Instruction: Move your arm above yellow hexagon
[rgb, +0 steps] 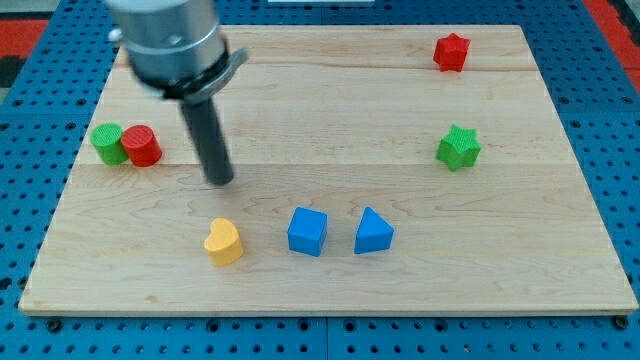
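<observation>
Camera view: my tip (220, 180) is a bare rod end, no jaws to open or close, resting on the wooden board (330, 100) at the view's left-centre. Yellow block (223, 241), heart-like rather than clearly hexagonal, sits just below my tip, apart. Red cylinder (142, 146) touches green cylinder (107, 143) left of my tip. Blue cube (307, 231), blue triangular block (373, 232) right of yellow. Green star (459, 148), red star (451, 52) far right.

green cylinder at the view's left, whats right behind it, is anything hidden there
The green cylinder touches a red cylinder on its right, which covers part of its side. Behind it only bare board shows. My tip stands apart, further right.
</observation>
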